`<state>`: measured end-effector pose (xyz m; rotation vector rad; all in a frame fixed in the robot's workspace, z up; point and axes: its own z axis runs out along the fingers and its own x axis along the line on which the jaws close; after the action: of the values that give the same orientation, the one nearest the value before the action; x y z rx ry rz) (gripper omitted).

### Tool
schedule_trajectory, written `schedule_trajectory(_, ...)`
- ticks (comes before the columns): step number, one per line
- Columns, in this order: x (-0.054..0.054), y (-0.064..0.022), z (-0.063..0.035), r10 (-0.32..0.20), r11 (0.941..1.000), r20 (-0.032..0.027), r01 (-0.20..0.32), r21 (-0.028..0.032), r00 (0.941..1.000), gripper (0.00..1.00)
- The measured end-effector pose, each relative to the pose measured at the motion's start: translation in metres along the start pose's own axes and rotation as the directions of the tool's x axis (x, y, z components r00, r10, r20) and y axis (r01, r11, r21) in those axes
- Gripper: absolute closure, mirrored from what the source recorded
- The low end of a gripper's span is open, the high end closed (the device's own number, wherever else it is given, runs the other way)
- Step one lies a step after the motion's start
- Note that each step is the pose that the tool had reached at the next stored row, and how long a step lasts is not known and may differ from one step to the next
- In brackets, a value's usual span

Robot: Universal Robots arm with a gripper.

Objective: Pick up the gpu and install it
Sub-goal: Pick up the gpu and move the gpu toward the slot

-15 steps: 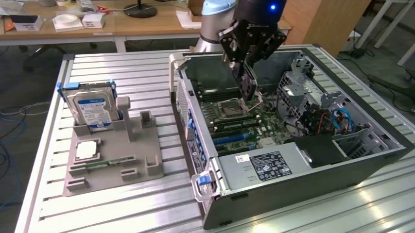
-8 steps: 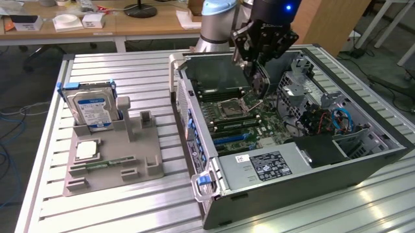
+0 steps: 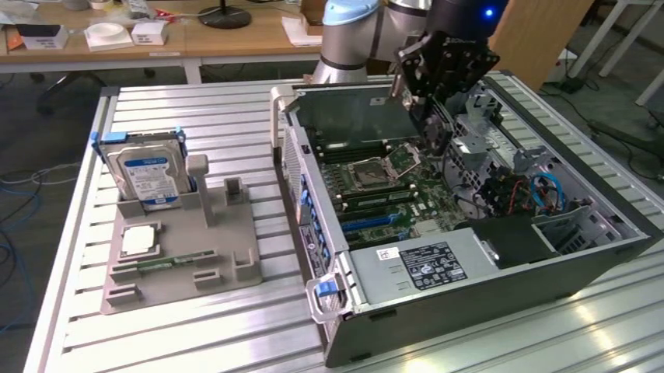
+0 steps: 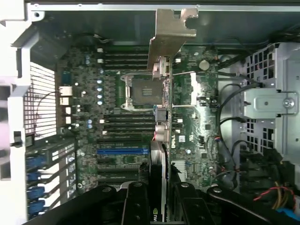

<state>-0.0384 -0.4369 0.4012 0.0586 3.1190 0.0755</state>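
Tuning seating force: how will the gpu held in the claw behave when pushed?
Probably stiff: the gpu stands out flat and unbent from the claw. Likely light for its size, being a thin board. Gripped at one end with its metal bracket far out, it may pivot under a push.

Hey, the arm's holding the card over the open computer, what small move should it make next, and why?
Probably turn the hand so the gpu runs along the blue slot; the gripped card hangs above the motherboard crosswise to that slot.
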Motion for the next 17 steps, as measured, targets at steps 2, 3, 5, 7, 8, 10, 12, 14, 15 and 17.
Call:
schedule_trajectory(2, -0.008, 0.0003, 0.0002, 0.0, 1.0, 0.0, 0.0, -0.0001, 1.0, 0.73)
schedule_trajectory(3, -0.012, 0.0004, 0.0002, 0.0, 1.0, 0.0, 0.0, 0.0, 1.0, 0.73)
schedule_trajectory(5, -0.019, 0.0006, 0.0004, 0.0, 1.0, 0.0, 0.0, 0.0, 1.0, 0.73)
schedule_trajectory(7, -0.02, 0.0007, 0.0004, 0.0, 1.0, -0.0001, 0.0, 0.0, 1.0, 0.73)
schedule_trajectory(8, -0.02, 0.0007, 0.0005, 0.0, 1.0, 0.0, 0.0, -0.0001, 1.0, 0.73)
schedule_trajectory(10, -0.02, 0.0007, 0.0005, 0.0, 1.0, 0.0, 0.0, -0.0001, 1.0, 0.73)
schedule_trajectory(12, -0.021, 0.0007, 0.0005, 0.0, 1.0, 0.0, 0.0, 0.0, 1.0, 0.73)
schedule_trajectory(14, -0.021, 0.0007, 0.0005, 0.0, 1.0, 0.0, 0.0, 0.0, 1.0, 0.73)
schedule_trajectory(15, -0.021, 0.0007, 0.0005, 0.0, 1.0, 0.0, 0.0, -0.0001, 1.0, 0.73)
schedule_trajectory(17, -0.021, 0.0007, 0.0005, 0.0, 1.0, 0.0, 0.0, -0.0001, 1.0, 0.73)
